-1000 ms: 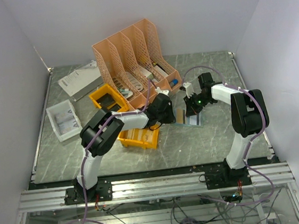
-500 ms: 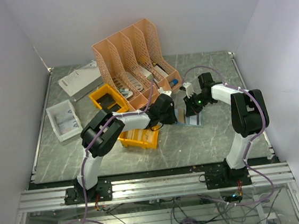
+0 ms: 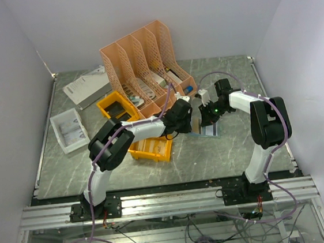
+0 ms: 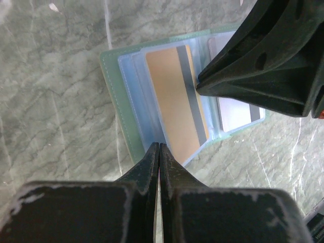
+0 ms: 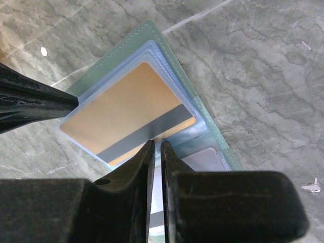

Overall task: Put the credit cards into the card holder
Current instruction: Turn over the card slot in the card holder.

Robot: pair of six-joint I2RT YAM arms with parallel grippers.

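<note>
Marbled table (image 3: 234, 148) bears open card holder (image 3: 208, 129), file rack (image 3: 138, 60), yellow bins (image 3: 116, 107), white tray (image 3: 68, 130).

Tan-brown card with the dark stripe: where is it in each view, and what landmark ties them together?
Top external: too small and covered to pick out.
Left wrist: tan-brown rectangular card with a dark stripe, centre of frame.
Right wrist: same card, centre-left.
Shared landmark: grey-green flat card holder under it, seen in all three.
</note>
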